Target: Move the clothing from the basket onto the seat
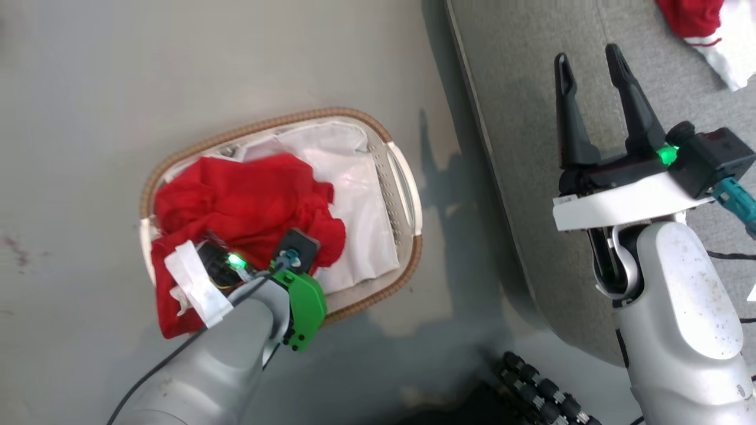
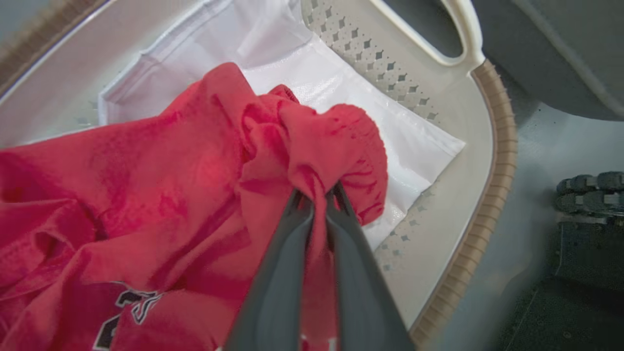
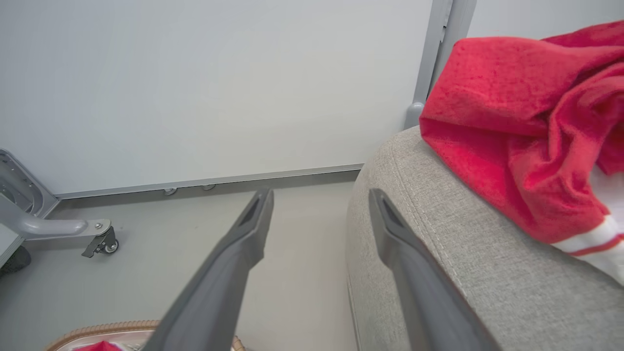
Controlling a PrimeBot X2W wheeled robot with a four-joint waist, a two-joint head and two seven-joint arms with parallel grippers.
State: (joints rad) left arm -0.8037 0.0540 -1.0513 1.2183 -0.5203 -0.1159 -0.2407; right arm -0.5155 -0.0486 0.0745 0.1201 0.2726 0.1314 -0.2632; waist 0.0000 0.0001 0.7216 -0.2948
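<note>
grey floor (image 1: 88, 88) is sitting under the basket (image 1: 331, 112), just beside the seat (image 1: 520, 88). left gripper (image 2: 318, 194) is reaching into the basket, pinching a fold of red clothing (image 2: 170, 161) tight between its fingers (image 2: 282, 278). right gripper (image 1: 590, 65) is hovering over the seat edge, fingers spread wide, holding nothing. another red and white piece (image 3: 512, 122) is lying on the seat
</note>
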